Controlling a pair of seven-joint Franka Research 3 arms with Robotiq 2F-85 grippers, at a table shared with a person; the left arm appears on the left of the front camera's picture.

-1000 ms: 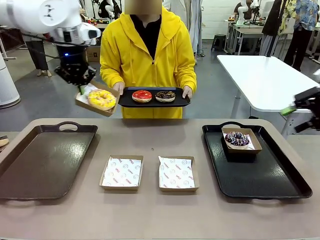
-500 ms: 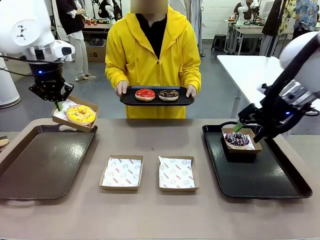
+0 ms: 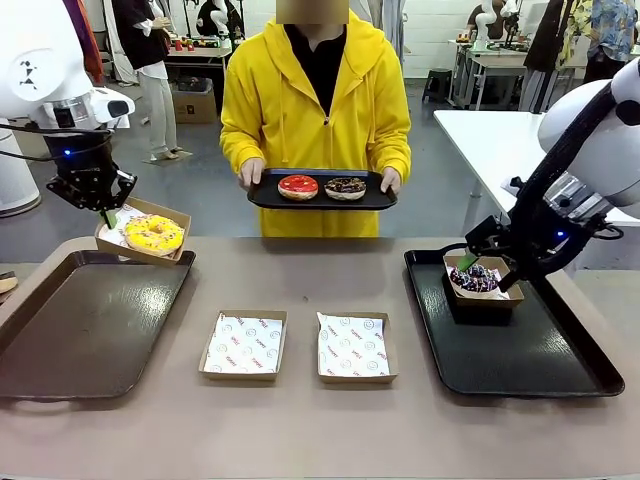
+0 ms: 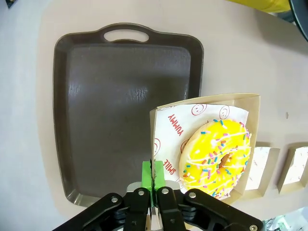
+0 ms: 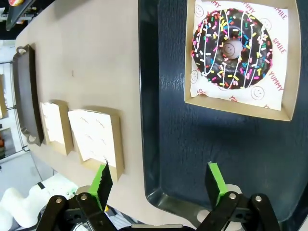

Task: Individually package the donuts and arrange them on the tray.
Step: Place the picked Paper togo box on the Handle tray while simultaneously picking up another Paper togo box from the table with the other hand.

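Note:
My left gripper (image 3: 103, 212) is shut on the edge of a paper-lined cardboard box (image 3: 118, 246) and holds it in the air over the far corner of the left brown tray (image 3: 60, 330). A yellow-glazed donut (image 3: 153, 235) lies in that box. In the left wrist view the fingers (image 4: 153, 180) pinch the box wall (image 4: 207, 98) beside the yellow donut (image 4: 216, 156). My right gripper (image 3: 494, 266) hangs open just above a boxed chocolate sprinkle donut (image 3: 476, 278) on the right black tray (image 3: 530, 360). That donut (image 5: 233, 47) lies ahead of the open gripper (image 5: 159, 179).
A person across the table holds a small black tray (image 3: 270, 196) carrying a red-glazed donut (image 3: 298, 186) and a chocolate donut (image 3: 345, 187). Two empty paper-lined boxes (image 3: 243, 345) (image 3: 355, 348) sit mid-table between the big trays. A white table (image 3: 530, 150) stands behind on the right.
My left arm has carried the boxed yellow donut leftward and lower, toward the left tray. My right arm has swung in from the right edge to the boxed chocolate donut.

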